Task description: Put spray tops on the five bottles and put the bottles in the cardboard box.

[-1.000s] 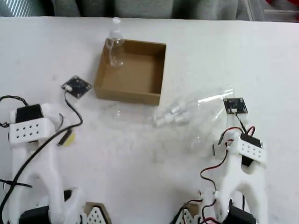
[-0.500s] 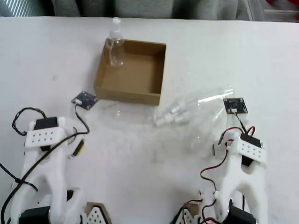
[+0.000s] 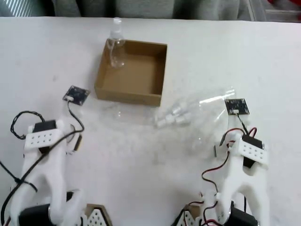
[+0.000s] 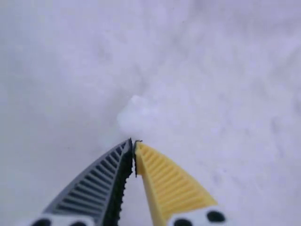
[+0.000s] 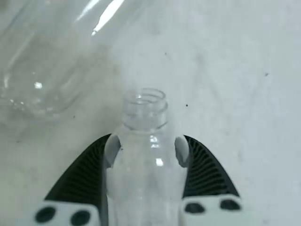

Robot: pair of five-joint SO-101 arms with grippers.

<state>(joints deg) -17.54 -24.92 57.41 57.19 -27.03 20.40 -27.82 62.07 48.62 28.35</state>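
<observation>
Right pincer (image 5: 146,143) gripped clear uncapped bottle (image 5: 145,106), neck protruding beyond its tips. Bottle judged light, thin-walled, slippery; best held at shoulder. Left pincer (image 4: 133,143) was closed, empty.

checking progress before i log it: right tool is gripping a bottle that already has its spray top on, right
Not quite. The right tool is gripping a bottle, but the bottle's neck is bare and open, with nothing fitted on it yet. The right wrist view shows this.
</observation>
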